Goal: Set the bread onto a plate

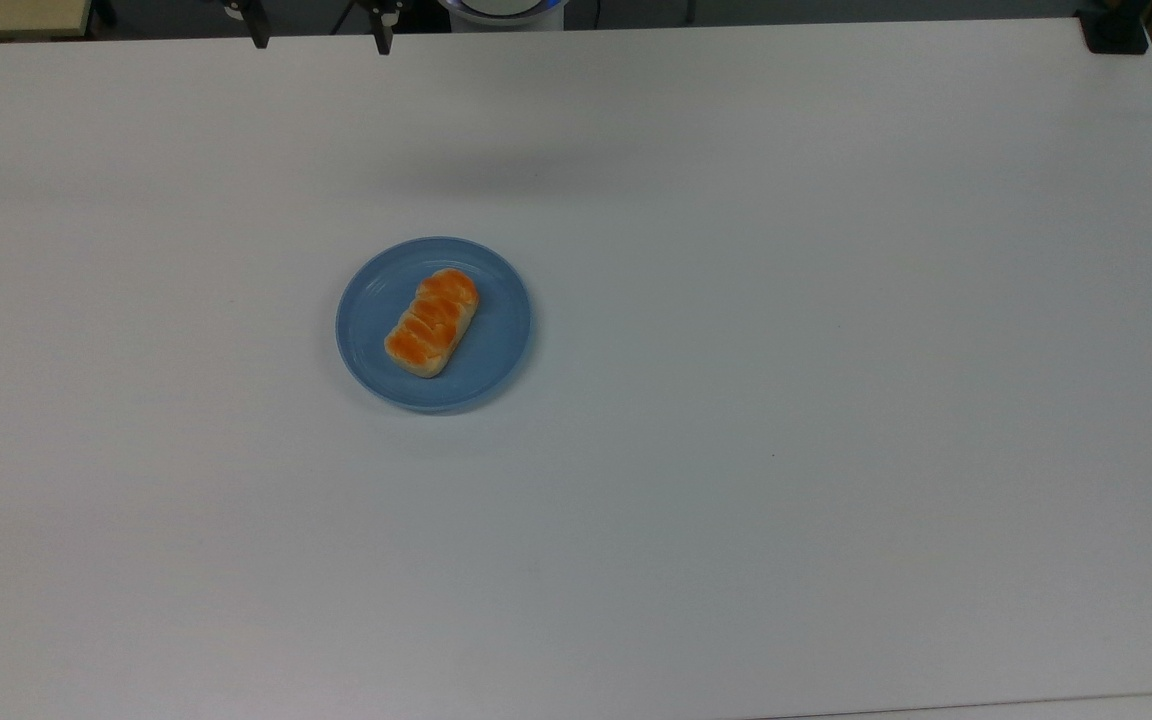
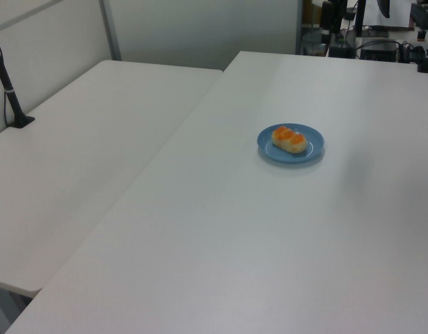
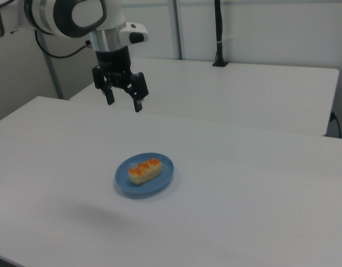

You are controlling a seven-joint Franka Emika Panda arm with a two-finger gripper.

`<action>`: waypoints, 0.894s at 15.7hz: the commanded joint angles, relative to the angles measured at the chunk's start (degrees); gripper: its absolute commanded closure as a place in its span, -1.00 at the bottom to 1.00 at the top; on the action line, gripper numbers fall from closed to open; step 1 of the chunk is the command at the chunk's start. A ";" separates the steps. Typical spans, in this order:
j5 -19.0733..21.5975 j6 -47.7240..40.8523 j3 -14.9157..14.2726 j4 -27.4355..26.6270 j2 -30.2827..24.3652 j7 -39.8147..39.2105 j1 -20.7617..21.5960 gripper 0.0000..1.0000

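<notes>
Bread (image 1: 432,321) lies flat inside plate (image 1: 371,300), near its middle, braided top up; long axis runs diagonally in top view, from lower left to upper right. Plate sits on white table (image 1: 786,400). Tool (image 3: 124,99) hangs high above table, well apart from bread, fingers spread wide, holding nothing. In right view bread lies below and right of tool. Placement looks done; likely no further reach needed.

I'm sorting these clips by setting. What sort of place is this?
Probably a robotics lab or workroom: a robot arm with its gripper open above plain white tables, one holding just a plate with bread, plus partition walls.
</notes>
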 commanded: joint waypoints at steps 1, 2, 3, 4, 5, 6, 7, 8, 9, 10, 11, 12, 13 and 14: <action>-1.46 -0.24 -0.64 -0.43 -0.25 -5.35 0.87 -1.00; -1.28 -0.24 -0.64 -0.43 -0.25 -4.83 0.87 -1.00; -0.67 -0.24 -0.64 -0.43 -0.34 -3.79 0.87 -1.00; -0.66 -0.24 -0.55 -0.43 -0.43 -2.91 0.87 -1.00; -0.66 -0.24 -0.55 -0.51 -0.34 -2.98 0.87 -1.00; -0.66 -0.15 -0.64 -0.43 -0.25 -3.42 0.79 -1.00; -0.66 -0.07 -0.64 -0.43 -0.34 -3.51 0.44 -1.00; -0.66 0.46 -0.98 -0.34 -0.34 -3.60 0.26 -1.00; -0.66 0.81 -1.16 -0.25 -0.25 -3.86 0.26 -1.00; -0.58 0.99 -1.16 -0.42 -0.43 -4.04 0.17 -1.00; -0.58 0.99 -1.16 -0.34 -0.25 -3.95 0.26 -1.00; -0.58 0.99 -1.16 -0.25 -0.16 -3.95 0.35 -1.00; -0.58 0.99 -1.16 -0.34 -0.25 -4.04 0.35 -1.00; -0.58 0.99 -1.16 -0.25 -0.25 -3.95 0.35 -1.00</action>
